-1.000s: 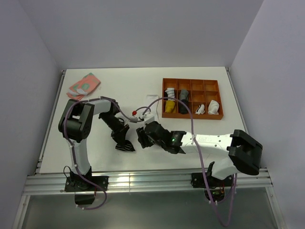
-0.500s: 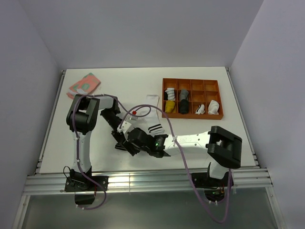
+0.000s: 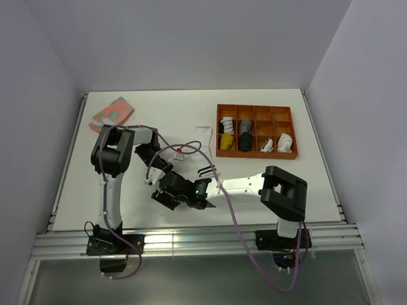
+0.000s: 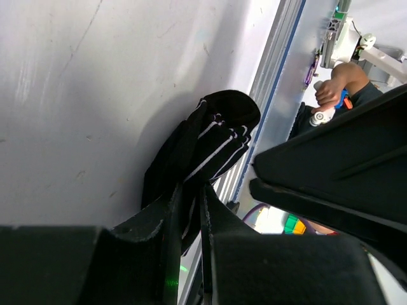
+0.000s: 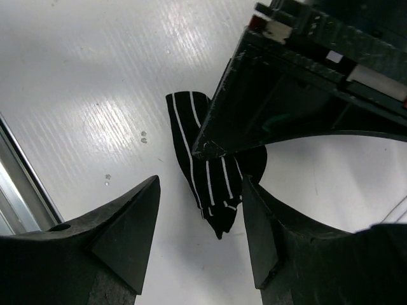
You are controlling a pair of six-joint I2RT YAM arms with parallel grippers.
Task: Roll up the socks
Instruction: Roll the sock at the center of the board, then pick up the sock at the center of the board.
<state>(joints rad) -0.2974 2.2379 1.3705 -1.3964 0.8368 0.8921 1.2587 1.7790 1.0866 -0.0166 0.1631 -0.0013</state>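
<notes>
Tabletop (image 3: 318, 181): white, walled on three sides, with an aluminium rail (image 4: 270, 95) along its near edge.

Right arm (image 3: 245, 184): the elbow is raised over the near right part. The forearm lies low and stretches left, roughly along the near edge, ending just beside my left wrist.

Left arm (image 3: 109, 159): upright from its base, folded at the elbow. The forearm slopes down and right toward the near edge, left of the middle.

Orange compartment tray (image 3: 254, 106): at the far right, with small fabric bundles in several cells.

Right gripper (image 5: 200, 184): jaws spread wide. Its fingers (image 5: 130, 235) stand on either side of the black striped sock (image 5: 203, 159) and touch none of it in the wrist view.

Left gripper (image 4: 191, 194): jaws nearly pressed together, pinching the black striped sock, with a fold of it caught in the thin slot between the fingers (image 4: 168, 219). In the right wrist view, the left gripper's tip sits on the sock's middle.

Black striped sock: on the tabletop close to the near edge, left of the middle. It is bunched, and its stripes run along its length. The long axis runs roughly along the rail.

White sock (image 3: 207, 170): its black cuff bands show near the middle, just beyond my right forearm.

Pink sock (image 3: 112, 112): with teal patches, at the far left corner, well apart from both grippers.
</notes>
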